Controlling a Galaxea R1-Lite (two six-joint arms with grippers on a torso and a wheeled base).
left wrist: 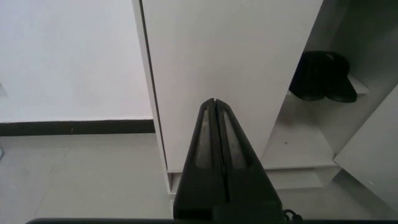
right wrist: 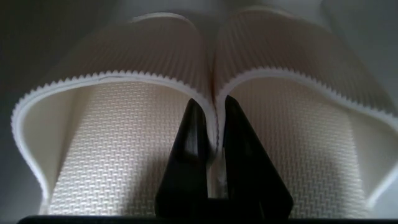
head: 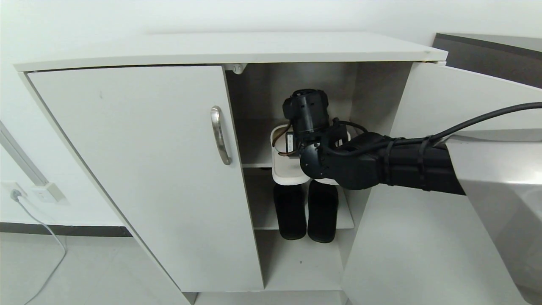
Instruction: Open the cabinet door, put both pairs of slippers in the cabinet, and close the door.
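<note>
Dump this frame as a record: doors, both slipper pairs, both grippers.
left door: closed
right door: swung open
black slippers: side by side on the lower shelf
white slippers: at the upper shelf, heels past its front edge; resting on it or not, cannot tell
right gripper: inside the cabinet, shut on the white slippers' adjoining inner edges
left gripper: shut, empty, outside, facing the left door
</note>
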